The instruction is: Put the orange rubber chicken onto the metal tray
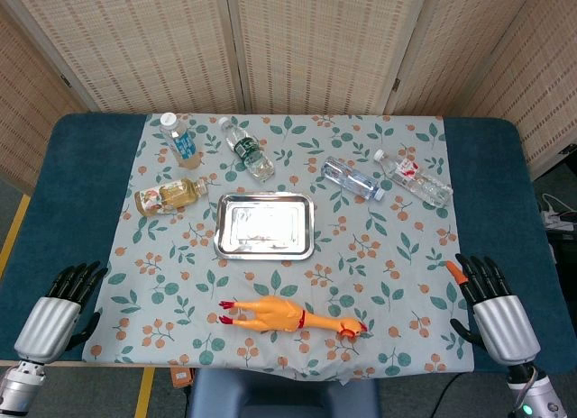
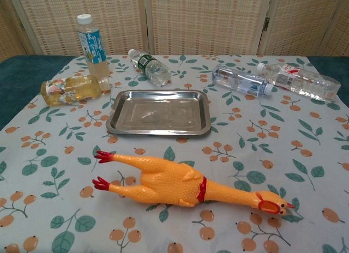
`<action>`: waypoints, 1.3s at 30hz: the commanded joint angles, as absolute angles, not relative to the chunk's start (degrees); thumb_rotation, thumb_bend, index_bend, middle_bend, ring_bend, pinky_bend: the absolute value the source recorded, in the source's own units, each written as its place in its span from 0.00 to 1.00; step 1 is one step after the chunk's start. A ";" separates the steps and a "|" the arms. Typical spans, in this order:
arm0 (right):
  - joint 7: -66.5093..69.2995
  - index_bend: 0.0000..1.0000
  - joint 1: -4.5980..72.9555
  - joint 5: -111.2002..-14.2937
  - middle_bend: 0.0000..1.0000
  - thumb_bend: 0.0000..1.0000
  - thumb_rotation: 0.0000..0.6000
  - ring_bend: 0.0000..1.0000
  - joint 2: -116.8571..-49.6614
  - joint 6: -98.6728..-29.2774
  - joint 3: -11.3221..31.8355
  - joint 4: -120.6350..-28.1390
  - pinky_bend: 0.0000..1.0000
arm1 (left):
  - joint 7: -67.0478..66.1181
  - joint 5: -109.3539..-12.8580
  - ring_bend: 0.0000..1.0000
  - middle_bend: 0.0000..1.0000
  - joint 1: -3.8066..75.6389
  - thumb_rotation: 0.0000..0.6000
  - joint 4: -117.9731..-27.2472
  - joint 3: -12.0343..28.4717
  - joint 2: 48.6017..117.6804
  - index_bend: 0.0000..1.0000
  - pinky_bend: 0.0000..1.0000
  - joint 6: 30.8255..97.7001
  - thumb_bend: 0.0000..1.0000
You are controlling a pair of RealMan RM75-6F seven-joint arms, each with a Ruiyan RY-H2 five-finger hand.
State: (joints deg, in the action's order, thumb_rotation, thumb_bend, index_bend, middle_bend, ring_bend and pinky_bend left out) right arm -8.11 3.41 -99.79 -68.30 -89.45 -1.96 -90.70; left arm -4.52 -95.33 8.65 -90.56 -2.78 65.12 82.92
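The chicken (image 1: 290,315) is lying on its side near the table's front edge, just short of the tray (image 1: 264,225), which is sitting empty and ready to take it. Bottles (image 1: 249,149) are lying beyond the tray. The left hand (image 1: 61,308) and right hand (image 1: 491,307) are resting spread at the table's sides, holding nothing.

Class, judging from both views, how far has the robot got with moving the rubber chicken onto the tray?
Nothing is done yet. The rubber chicken lies on the cloth in front of the tray, which holds nothing. Neither the left hand nor the right hand holds anything; both rest at the table's edges. Grasping, lifting and placing all remain.
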 commanded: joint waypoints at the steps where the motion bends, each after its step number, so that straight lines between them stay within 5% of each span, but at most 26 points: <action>1: -7.91 0.00 3.38 -99.72 0.00 0.13 1.00 0.00 -68.18 -89.39 -2.01 -90.61 0.00 | -4.77 -95.45 0.00 0.00 8.78 1.00 -90.62 -2.83 65.30 0.00 0.07 82.77 0.47; 11: -2.50 0.00 5.89 -102.08 0.00 0.13 1.00 0.00 -66.89 -84.91 -4.19 -92.23 0.00 | -4.34 -95.44 0.00 0.00 9.59 1.00 -90.66 -2.99 65.50 0.00 0.07 81.31 0.47; 17: -3.97 0.01 13.24 -99.92 0.00 0.13 1.00 0.00 -66.82 -70.37 -4.21 -98.71 0.00 | -3.84 -94.82 0.00 0.00 10.05 1.00 -90.43 -2.99 65.28 0.00 0.07 80.24 0.47; 24: -11.46 0.14 19.70 -90.19 0.00 0.13 1.00 0.00 -72.12 -57.48 -0.49 -103.09 0.00 | -2.57 -95.03 0.00 0.00 9.94 1.00 -90.65 -3.21 64.66 0.00 0.07 80.66 0.46; 39: -22.58 0.26 24.86 -75.33 0.00 0.13 1.00 0.00 -82.14 -51.47 2.76 -105.44 0.01 | 1.37 -95.69 0.00 0.00 10.29 1.00 -90.41 -3.77 63.27 0.00 0.07 80.55 0.46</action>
